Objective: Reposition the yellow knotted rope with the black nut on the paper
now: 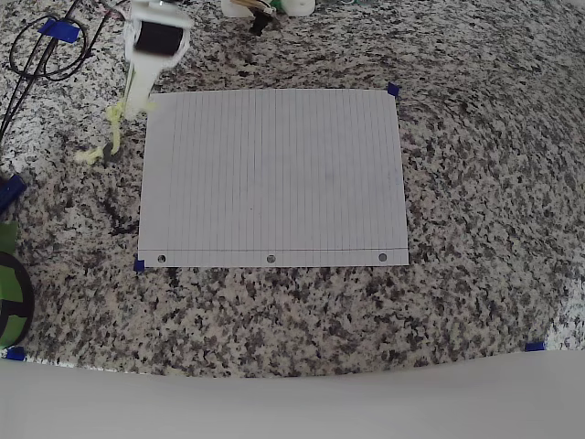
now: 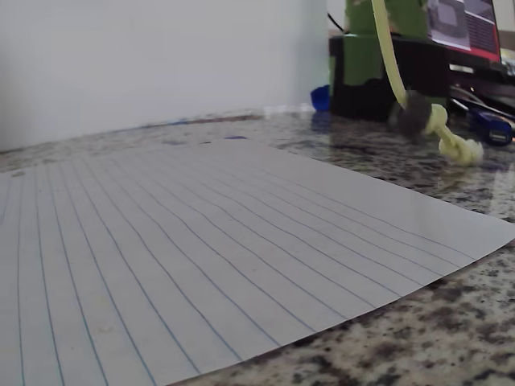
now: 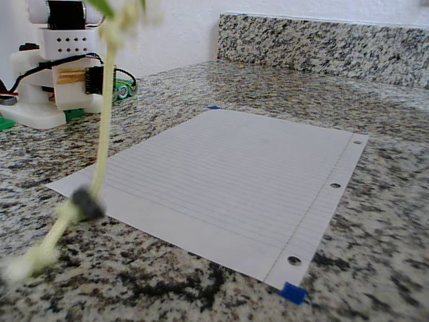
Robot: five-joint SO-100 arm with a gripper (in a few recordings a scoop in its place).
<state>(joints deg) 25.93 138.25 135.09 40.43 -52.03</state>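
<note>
The yellow knotted rope (image 3: 102, 127) hangs from above, and its lower knotted end (image 3: 27, 261) trails onto the granite. The black nut (image 3: 87, 202) sits on the cord just above that end, beside the left corner of the paper (image 3: 234, 168). In the overhead view my gripper (image 1: 135, 101) is shut on the rope (image 1: 114, 133) just off the paper's (image 1: 274, 174) top-left corner. The wrist view shows the cord, the nut (image 2: 412, 115) and a knot (image 2: 459, 149) past the sheet's (image 2: 201, 241) right edge.
Blue tape marks (image 1: 394, 90) sit at the paper's corners. Black cables (image 1: 41, 55) loop at the overhead view's top left, and a green object (image 1: 9, 293) lies at its left edge. The arm's white base (image 3: 53, 80) stands behind the sheet, with a granite backsplash (image 3: 322, 43) beyond.
</note>
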